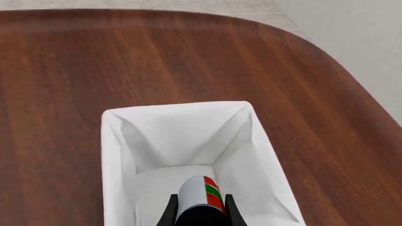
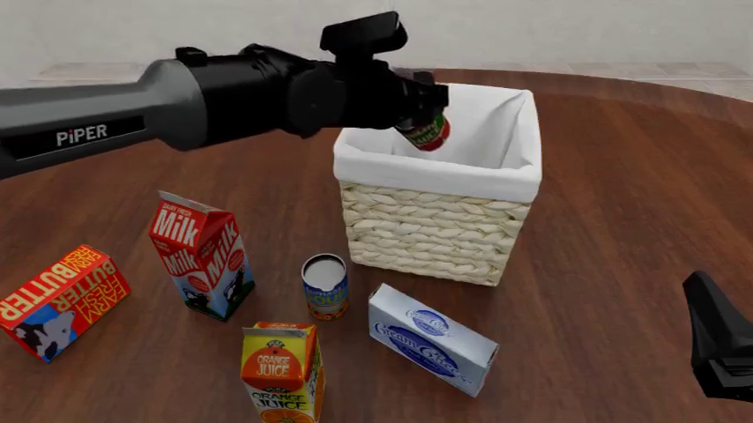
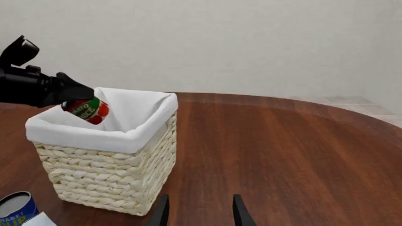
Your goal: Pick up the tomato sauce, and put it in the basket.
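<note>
Brown wooden table (image 2: 612, 203): left gripper (image 2: 426, 110) clamps small red green-banded tomato sauce can (image 2: 426, 132) (tilted) over pale white-lined wicker basket (image 2: 436, 225); right gripper (image 3: 199, 209) fingers apart, holding nothing.

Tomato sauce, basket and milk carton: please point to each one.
tomato sauce (image 2: 428, 132), front view, on its red and green label.
basket (image 2: 429, 229), front view, on its woven front wall.
milk carton (image 2: 200, 256), front view, on its front face.

A dark wooden table (image 2: 612, 203) with a rounded edge carries the basket (image 2: 438, 231), a milk carton (image 2: 200, 256), a butter box (image 2: 56, 301), an orange juice carton (image 2: 282, 370), a blue-labelled can (image 2: 324, 286) and a cream cheese box (image 2: 431, 338).
</note>
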